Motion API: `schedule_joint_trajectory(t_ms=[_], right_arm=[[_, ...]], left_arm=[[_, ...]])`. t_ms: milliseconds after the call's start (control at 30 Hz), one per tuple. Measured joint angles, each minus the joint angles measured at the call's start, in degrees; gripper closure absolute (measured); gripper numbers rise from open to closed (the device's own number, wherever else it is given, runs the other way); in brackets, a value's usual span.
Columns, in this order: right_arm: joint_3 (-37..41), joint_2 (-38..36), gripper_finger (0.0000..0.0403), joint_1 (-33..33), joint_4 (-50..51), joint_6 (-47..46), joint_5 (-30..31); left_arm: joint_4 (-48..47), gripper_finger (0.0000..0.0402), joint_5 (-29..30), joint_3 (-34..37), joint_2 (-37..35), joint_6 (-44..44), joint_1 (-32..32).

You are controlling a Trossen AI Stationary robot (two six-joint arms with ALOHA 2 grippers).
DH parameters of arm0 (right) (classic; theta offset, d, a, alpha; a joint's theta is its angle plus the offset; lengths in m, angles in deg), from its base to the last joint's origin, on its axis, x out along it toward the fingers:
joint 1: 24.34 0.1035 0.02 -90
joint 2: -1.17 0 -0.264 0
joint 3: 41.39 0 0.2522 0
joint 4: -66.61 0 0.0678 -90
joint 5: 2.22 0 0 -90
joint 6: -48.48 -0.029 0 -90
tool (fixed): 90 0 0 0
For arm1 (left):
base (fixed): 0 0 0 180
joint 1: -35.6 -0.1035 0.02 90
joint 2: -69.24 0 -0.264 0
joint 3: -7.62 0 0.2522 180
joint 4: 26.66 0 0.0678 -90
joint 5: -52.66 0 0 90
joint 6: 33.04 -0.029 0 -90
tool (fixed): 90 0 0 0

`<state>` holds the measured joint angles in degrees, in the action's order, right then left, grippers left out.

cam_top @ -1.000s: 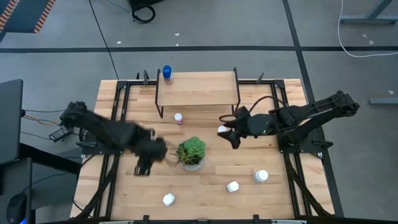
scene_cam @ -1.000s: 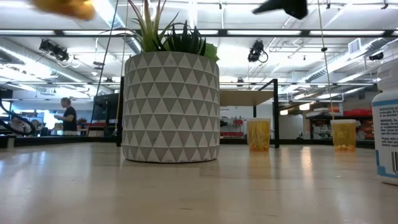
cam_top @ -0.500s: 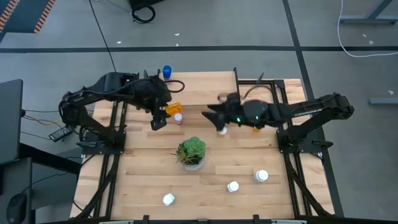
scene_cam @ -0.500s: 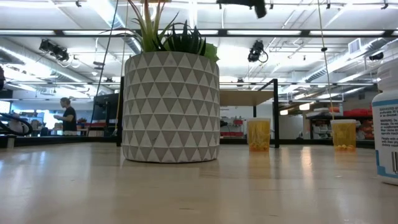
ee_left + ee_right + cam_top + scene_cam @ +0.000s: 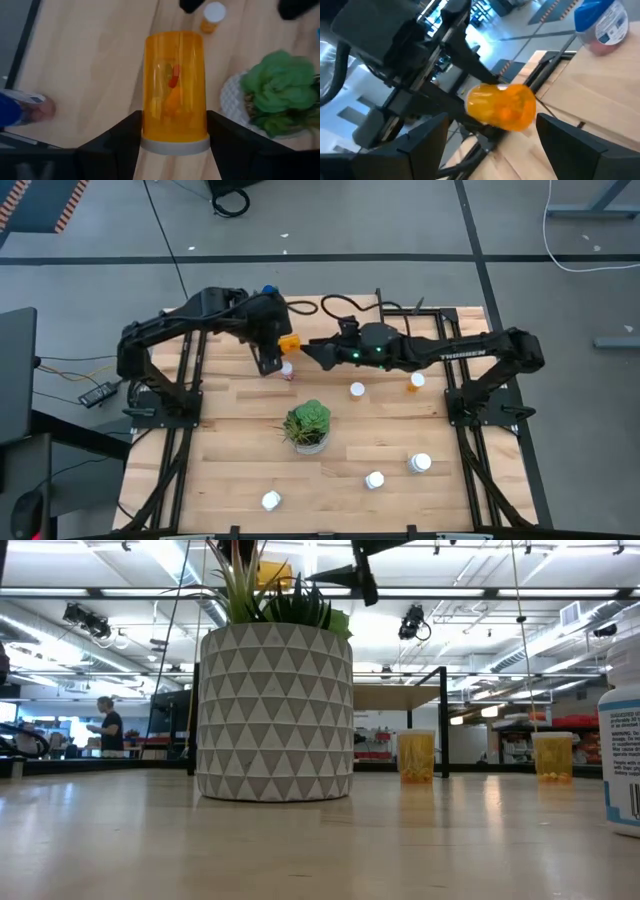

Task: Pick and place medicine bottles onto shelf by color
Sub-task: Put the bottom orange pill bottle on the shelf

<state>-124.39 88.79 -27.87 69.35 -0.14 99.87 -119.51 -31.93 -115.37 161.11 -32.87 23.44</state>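
My left gripper (image 5: pixel 278 352) holds an orange medicine bottle (image 5: pixel 288 343) in the air at the shelf's front left. The shelf (image 5: pixel 312 323) is a light-wood board at the table's far side. My right gripper (image 5: pixel 497 145) is open. Its fingers point at the held bottle (image 5: pixel 502 106) from the table's right and stand short of it. A blue bottle (image 5: pixel 600 22) stands on the shelf's far left corner. A pinkish bottle (image 5: pixel 287 370), a white-capped one (image 5: pixel 357 390) and an orange one (image 5: pixel 417 381) stand on the table before the shelf. My left gripper pinches the orange bottle at its pale cap end (image 5: pixel 175 145) between the two fingers (image 5: pixel 120 137). The orange body (image 5: pixel 174 85) sticks out ahead of the fingers. The bottle is lifted clear of table and shelf.
A green potted plant (image 5: pixel 307 426) in a patterned pot (image 5: pixel 275 710) stands mid-table. Three more white-capped bottles stand near the front: (image 5: pixel 420 463), (image 5: pixel 374 479), (image 5: pixel 271 500). Black frame rails run along both table sides.
My left gripper has carried the orange bottle from beside the plant up and toward the table's far edge, to the shelf's front left. My right gripper has swung from the table's middle right toward the left, up to the held bottle.
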Motion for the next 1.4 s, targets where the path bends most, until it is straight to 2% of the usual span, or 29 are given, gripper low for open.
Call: schedule_joint_trajectory(t_ms=[300,733,1100,1400], right_arm=[[-5.9,3.2,0.0093,-2.4,5.0,2.5,0.6],[-5.8,3.7,0.0093,-5.2,8.3,3.2,0.3],[-5.8,3.7,0.0093,-5.4,11.9,3.9,0.3],[-5.8,3.7,0.0093,-5.4,11.9,4.1,0.2]], left_arm=[[4.7,0.0187,0.1,0.0,0.2,-4.3,-1.9],[5.5,0.018,-0.1,-0.5,-0.8,-5.8,-1.8],[10.6,0.0186,-0.1,-0.5,-1.6,-6.0,-1.9],[9.8,0.0199,-0.1,-0.5,-1.6,-7.3,-3.9]])
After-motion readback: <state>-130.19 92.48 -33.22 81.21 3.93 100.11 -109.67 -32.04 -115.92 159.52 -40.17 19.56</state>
